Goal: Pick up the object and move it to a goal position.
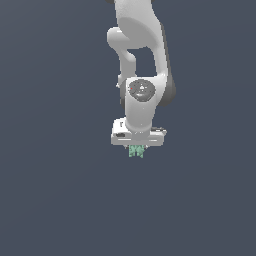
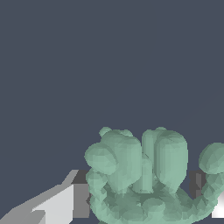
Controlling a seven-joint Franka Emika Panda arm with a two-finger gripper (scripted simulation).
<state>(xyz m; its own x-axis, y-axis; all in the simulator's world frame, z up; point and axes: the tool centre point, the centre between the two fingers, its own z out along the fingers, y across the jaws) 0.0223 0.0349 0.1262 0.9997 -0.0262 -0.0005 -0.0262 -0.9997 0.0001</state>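
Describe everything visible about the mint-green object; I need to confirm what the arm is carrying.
The mint-green object is a small, pale, matte lump of rounded knobs and upright ridges rising from a bumpy base. In the exterior view it pokes out just beneath the white gripper, far narrower than the gripper body. The wrist view shows it sitting between the two fingers, which flank it closely, apparently clamping it. No surface is seen touching it.

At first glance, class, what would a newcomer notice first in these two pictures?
The white arm hanging down the middle of the exterior view against a plain dark grey-blue backdrop. Just under its gripper peeks a small mint-green lumpy object, which fills the wrist view as knobbly rounded lobes between the fingers.
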